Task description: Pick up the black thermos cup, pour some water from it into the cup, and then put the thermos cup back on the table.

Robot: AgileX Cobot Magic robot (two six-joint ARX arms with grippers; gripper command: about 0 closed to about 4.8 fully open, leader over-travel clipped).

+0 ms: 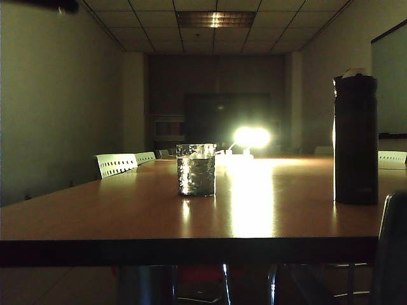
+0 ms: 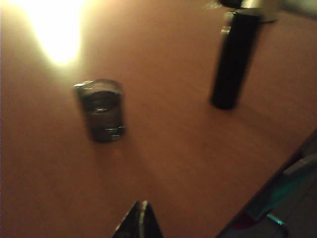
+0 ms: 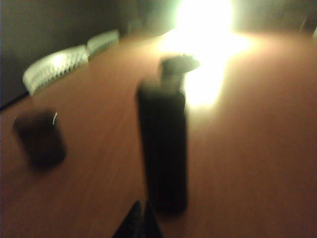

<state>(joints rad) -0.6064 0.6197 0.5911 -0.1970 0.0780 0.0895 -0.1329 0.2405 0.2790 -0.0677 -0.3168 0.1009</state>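
The black thermos cup (image 1: 355, 140) stands upright on the table (image 1: 127, 210) at the right, tall and slim; it also shows in the left wrist view (image 2: 234, 59) and, blurred, in the right wrist view (image 3: 163, 148). The cup (image 1: 196, 168), a short clear dimpled glass, stands near the table's middle, well left of the thermos cup (image 2: 101, 110) (image 3: 39, 136). My left gripper (image 2: 142, 204) is shut and empty, raised above the table short of the cup. My right gripper (image 3: 143, 204) is shut and empty, raised above the table short of the thermos cup. Neither gripper shows in the exterior view.
A bright lamp glare (image 1: 252, 136) at the far end reflects down the tabletop. White perforated chair backs (image 1: 116, 164) stand along the far left side. The table's dark front edge (image 1: 191, 251) runs across the foreground, with a dark chair back (image 1: 394, 254) at the lower right.
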